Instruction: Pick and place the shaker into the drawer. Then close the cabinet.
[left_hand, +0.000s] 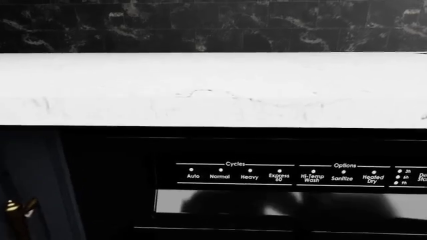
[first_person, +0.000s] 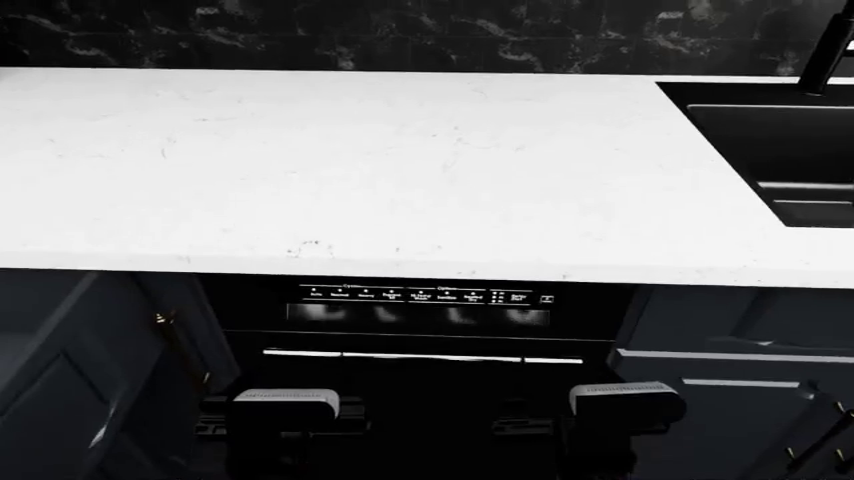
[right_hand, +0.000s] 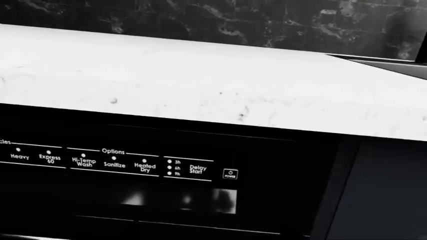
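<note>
No shaker is visible in any view, and no open drawer either; the white surface (first_person: 374, 170) above the dishwasher control panel (first_person: 427, 296) shows bare in what is framed. In the head view both arms hang low in front of the dishwasher, the left claw (first_person: 283, 408) below the panel's left end and the right claw (first_person: 625, 400) below its right end. Whether either claw is apart or together cannot be told, as only the dark housings show. The main risk is reaching out before the shaker is found; a blind sweep could strike the surface edge or the dishwasher door. The sink basin (first_person: 781, 150), to the panel's upper right, is cut off by the frame, as are the cabinets on both sides.
</note>
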